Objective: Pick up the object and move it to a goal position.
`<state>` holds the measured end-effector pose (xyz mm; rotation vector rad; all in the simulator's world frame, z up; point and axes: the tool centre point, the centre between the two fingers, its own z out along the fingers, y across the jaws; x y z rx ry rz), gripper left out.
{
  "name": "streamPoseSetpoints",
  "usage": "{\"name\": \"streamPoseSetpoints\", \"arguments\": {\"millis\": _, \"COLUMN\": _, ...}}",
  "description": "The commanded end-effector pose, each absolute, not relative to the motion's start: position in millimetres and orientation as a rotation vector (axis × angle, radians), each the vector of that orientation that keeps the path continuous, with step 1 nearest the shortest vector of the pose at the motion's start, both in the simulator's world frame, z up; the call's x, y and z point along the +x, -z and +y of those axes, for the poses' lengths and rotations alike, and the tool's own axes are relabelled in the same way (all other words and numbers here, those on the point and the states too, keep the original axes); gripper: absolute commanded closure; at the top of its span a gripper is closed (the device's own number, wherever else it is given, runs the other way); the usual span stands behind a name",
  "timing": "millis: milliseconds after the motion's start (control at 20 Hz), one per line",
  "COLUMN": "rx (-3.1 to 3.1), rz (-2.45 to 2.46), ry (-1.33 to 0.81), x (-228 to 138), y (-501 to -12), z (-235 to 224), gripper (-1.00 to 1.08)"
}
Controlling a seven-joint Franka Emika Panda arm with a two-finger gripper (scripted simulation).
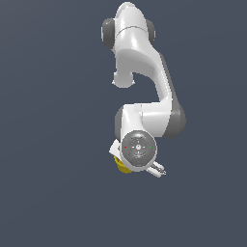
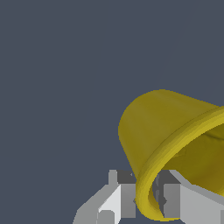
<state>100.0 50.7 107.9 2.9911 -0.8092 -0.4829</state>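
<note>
the small yellow hollow cup-like cylinder with a thin rim band (image 2: pixel 148 131) sits between the white two-finger gripper (image 2: pixel 144 199), whose fingers (image 2: pixel 124 197) press on its rim from either side, so the claw is closed on the cup's wall; in the exterior view only a yellow sliver of it (image 1: pixel 121 167) peeks out beneath the white robot arm's wrist flange (image 1: pixel 138 147). it looks light, rigid and smooth, so i judge it may slip or pivot in a rim pinch. a hold lower across the body seems steadier.
</note>
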Motion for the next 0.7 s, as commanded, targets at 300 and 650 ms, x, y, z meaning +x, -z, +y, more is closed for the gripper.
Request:
{"name": "streamPoseSetpoints", "arguments": {"millis": 300, "rx": 3.105, "rz": -0.755, "ry": 0.178, "x": 133.5, "y": -188.8, "z": 66.5, "gripper": 1.08}}
{"name": "streamPoseSetpoints", "arguments": {"millis": 650, "rx": 3.184, "rz": -0.692, "ry": -0.124, "x": 147.4, "y": -269.0, "z": 81.0, "gripper": 1.08}}
